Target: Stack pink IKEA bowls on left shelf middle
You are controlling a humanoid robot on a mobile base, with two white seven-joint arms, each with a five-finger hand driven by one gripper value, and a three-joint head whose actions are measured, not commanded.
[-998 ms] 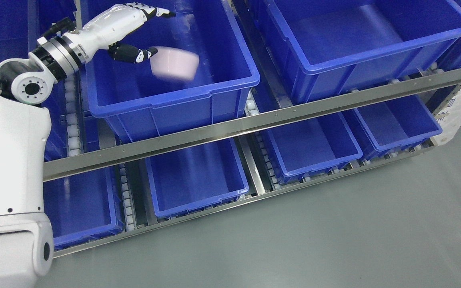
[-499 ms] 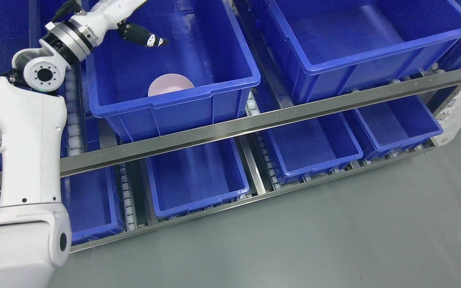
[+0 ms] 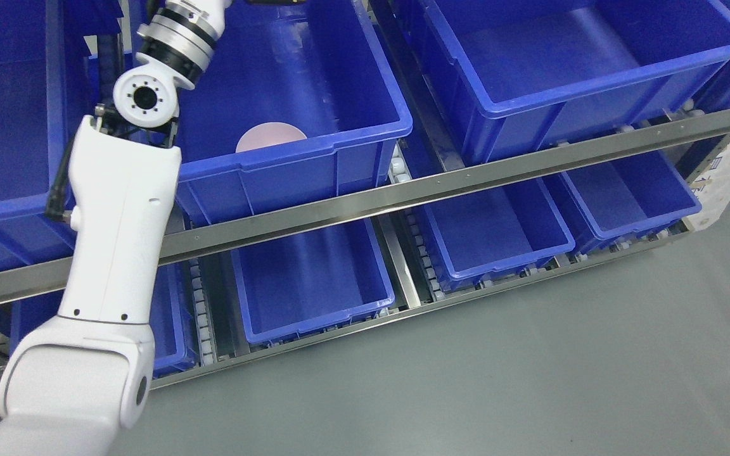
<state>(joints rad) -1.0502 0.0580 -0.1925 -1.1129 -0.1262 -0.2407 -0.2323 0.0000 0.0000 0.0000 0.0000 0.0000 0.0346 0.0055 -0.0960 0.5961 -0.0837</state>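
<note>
Pink bowl (image 3: 270, 137) sits inside the blue bin (image 3: 365, 136) on the middle shelf level, near the bin's front wall; only its upper part shows above the rim. It appears upright, opening upward. Nothing touches it.

Left arm (image 3: 121, 215) rises from the lower left, forearm white, wrist joint and silver cuff near the bin's left rim. It runs out of the top edge of the head view, so the left robot hand is cut off: cannot tell whether it is wide or narrow. Right arm not seen.

Steel shelf rail (image 3: 441, 180) runs diagonally below the bin. A second large blue bin (image 3: 593, 88) stands to the right. Smaller blue bins (image 3: 314, 285) line the lower level above grey floor (image 3: 530, 380).
</note>
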